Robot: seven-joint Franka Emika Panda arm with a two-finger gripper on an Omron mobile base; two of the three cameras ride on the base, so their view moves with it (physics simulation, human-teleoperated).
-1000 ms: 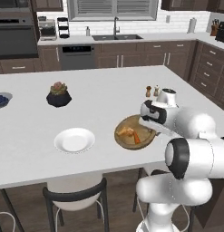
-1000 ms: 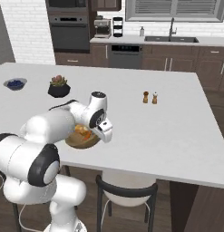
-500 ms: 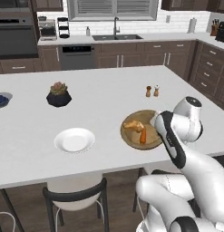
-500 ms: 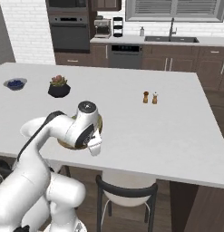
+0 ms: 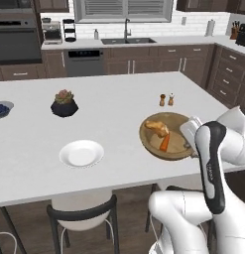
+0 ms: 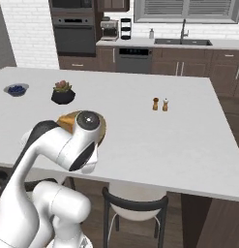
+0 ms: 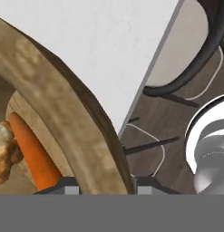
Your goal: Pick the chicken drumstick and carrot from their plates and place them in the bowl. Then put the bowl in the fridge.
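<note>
While my gripper [image 7: 102, 190] straddles the rim of the bowl [image 5: 153, 144], one fingertip inside and one outside, it pinches that wall. Inside the bowl lie the carrot [image 7: 34, 154] and the drumstick [image 7: 3, 152], touching each other. Above the white counter [image 5: 114, 111], the bowl is held near the front edge, well apart from the plain white plate [image 5: 82, 153].

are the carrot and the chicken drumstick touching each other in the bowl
Touching. In the hand view the chicken drumstick overlaps the upper end of the carrot with no gap between them, both lying inside the bowl.
</note>
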